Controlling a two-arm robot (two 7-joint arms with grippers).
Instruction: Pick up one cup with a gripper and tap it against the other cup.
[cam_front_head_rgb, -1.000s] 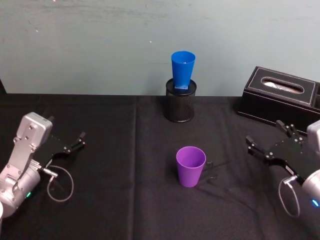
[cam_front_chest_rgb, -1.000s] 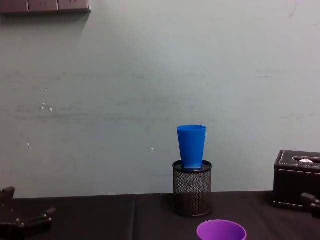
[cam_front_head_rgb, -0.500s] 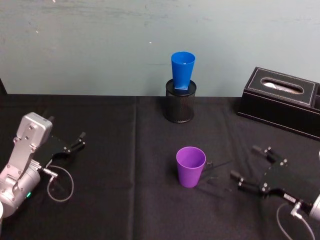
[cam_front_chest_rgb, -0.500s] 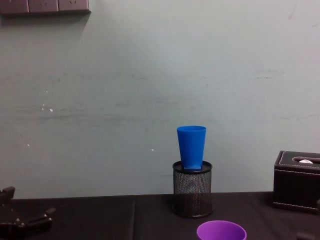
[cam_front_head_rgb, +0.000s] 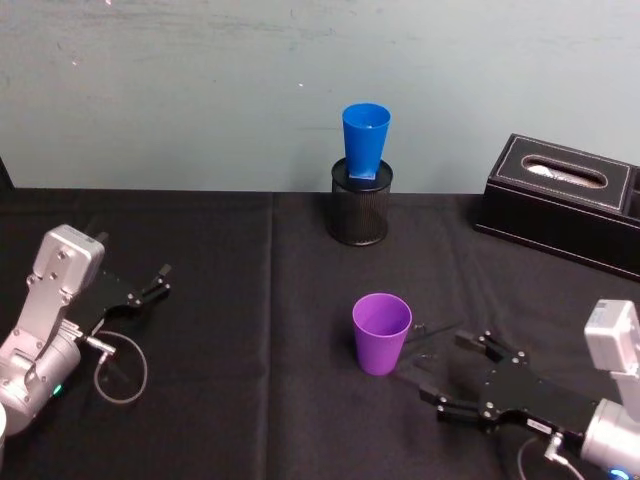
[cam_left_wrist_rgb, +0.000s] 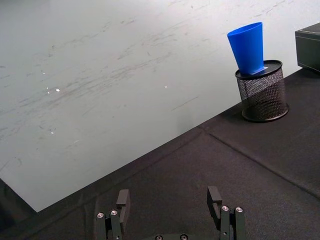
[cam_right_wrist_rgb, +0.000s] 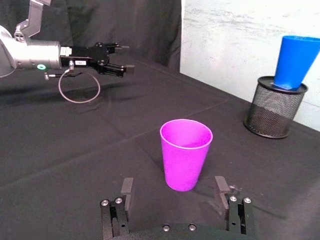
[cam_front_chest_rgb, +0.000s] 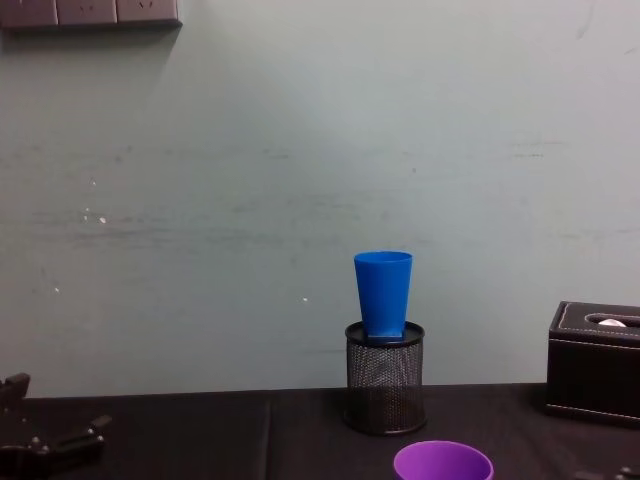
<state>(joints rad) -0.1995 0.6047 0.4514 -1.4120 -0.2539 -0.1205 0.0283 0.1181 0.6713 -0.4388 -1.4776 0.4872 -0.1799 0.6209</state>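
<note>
**While the purple cup waits on the counter, no grab has been made yet**

Because the purple cup (cam_front_head_rgb: 381, 333) stands upright on the black counter (cam_front_head_rgb: 250, 400) with nothing holding it, the task looks like it is only at its start. No cup has been picked up. No tap has been made.

The right gripper (cam_front_head_rgb: 445, 367) is low over the counter, near the purple cup, on the robot's right side of it. Its fingers (cam_right_wrist_rgb: 221, 189) are spread wide apart. They hold nothing and they touch nothing. In the right wrist view the purple cup sits just ahead of the gap between them, so the gripper seems lined up to slide around it. A small gap shows between the fingers and the cup.

The blue cup (cam_front_head_rgb: 365, 138) is well apart from the purple one, farther back by the wall. It sits on top of a black mesh holder (cam_front_head_rgb: 360, 212) and is upright.

The left gripper (cam_front_head_rgb: 155, 282) rests far off on the left side of the counter. Its fingers are open too, and empty.

What is left, I think: close in on the purple cup, squeeze it, lift it, carry it back to the blue cup and tap them together.
</note>
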